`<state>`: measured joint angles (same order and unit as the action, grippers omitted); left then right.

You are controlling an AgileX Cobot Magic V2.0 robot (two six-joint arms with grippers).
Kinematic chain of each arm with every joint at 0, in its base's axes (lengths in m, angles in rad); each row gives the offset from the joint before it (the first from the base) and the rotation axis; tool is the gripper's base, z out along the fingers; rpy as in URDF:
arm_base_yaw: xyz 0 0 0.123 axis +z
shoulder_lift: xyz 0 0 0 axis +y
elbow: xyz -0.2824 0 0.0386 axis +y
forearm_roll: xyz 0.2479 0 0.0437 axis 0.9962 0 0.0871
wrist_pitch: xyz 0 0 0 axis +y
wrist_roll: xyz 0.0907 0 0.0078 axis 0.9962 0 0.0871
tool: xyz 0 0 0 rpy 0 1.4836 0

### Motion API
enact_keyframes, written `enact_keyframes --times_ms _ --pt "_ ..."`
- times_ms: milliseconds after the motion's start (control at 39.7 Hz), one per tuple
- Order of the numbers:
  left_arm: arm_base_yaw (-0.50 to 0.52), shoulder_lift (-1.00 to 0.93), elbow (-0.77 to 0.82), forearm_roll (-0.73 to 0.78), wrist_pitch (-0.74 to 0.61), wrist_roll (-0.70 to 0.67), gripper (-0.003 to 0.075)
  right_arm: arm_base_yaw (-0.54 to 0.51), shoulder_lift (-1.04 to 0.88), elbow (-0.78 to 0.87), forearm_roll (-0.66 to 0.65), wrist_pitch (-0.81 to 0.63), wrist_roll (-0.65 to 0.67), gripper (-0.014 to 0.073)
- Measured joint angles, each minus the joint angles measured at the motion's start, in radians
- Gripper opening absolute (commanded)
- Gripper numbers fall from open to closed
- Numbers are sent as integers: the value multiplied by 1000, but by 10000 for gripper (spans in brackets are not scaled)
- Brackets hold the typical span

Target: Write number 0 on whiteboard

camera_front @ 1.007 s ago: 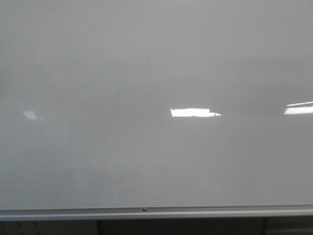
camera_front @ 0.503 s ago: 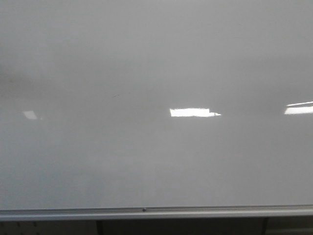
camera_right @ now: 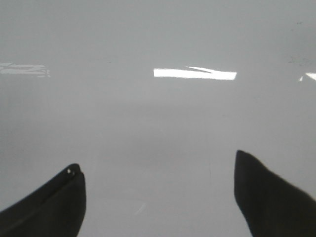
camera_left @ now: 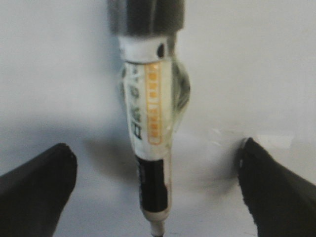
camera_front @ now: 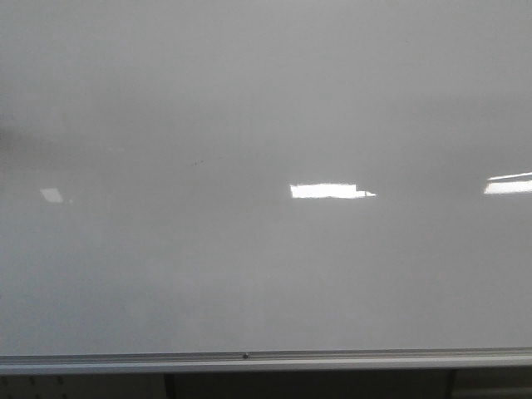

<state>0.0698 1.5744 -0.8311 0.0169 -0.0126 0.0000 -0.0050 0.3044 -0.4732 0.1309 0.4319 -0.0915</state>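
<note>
no number 0 is seen on the whiteboard (camera_front: 266, 108). in the left wrist view a marker (camera_left: 150, 128) stands between the widely parted fingers of the left gripper (camera_left: 158, 192), apparently untouched; what holds it cannot be told. the right gripper (camera_right: 160, 195) is spread and empty. a firm grasp seems needed before the tip meets the board. the marker's tip is cut off at 6 o'clock.

It looks like an office, classroom or lab, though which cannot be told: a large glossy whiteboard (camera_front: 266, 100) with a silver rail (camera_front: 266, 360) along its lower edge fills the front view, mirroring bright rectangular ceiling lights (camera_front: 331, 191) typical of such rooms.
</note>
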Motion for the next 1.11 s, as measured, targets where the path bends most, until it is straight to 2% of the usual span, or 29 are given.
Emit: enact_keyframes --times_ms 201,352,529,705,780,931,1107 --pt "0 2 0 0 4 0 169 0 0 0 -1 0 0 629" --pt "0 3 0 0 13 0 -15 0 0 0 -1 0 0 629" --pt "-3 -14 -9 -2 63 0 -19 0 0 0 -1 0 0 629" --pt "-61 -119 -9 -2 207 0 -19 0 0 0 -1 0 0 629" --pt "-121 -174 -9 -4 290 0 -18 0 3 0 -1 0 0 629" --pt "-294 -258 -9 -47 467 90 -19 0 45 0 -1 0 0 629" --pt "-568 -297 -9 -222 654 255 -19 0 136 0 -1 0 0 629"
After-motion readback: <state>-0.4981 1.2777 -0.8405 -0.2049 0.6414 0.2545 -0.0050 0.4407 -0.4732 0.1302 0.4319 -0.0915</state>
